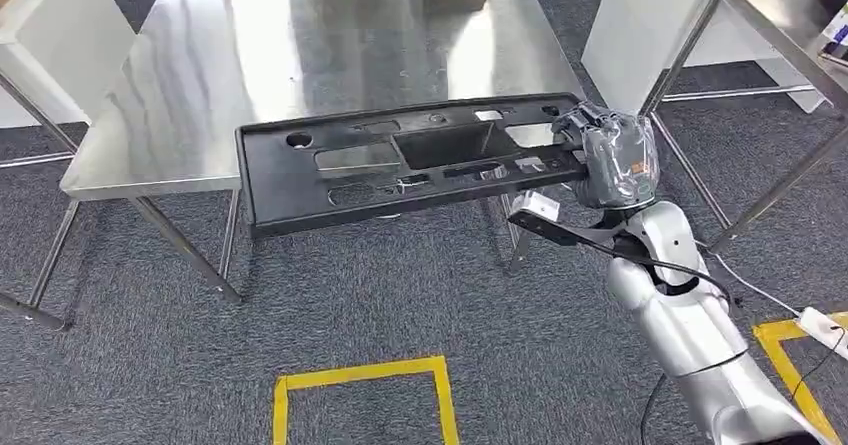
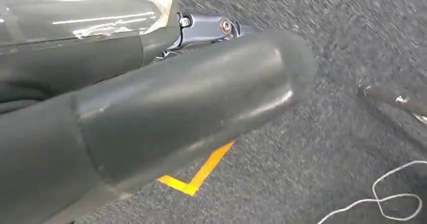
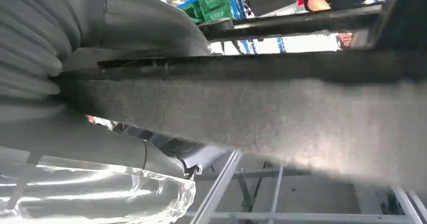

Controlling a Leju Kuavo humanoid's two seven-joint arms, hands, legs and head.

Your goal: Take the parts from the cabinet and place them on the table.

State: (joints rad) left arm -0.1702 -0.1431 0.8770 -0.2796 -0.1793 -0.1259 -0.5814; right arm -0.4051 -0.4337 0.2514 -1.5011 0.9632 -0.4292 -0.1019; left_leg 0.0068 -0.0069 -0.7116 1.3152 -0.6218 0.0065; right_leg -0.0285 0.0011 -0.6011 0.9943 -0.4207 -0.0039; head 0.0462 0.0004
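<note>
Black part [image 1: 400,160] held at its end by right robot hand [image 1: 610,155]; left robot hand [image 2: 151,108] grip unclear.

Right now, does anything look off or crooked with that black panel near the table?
Yes. The long black panel is held only at its right end by the right hand. It slants across the steel table's near edge, its left end hanging out past the edge over the carpet, so it looks unsupported and askew.
</note>
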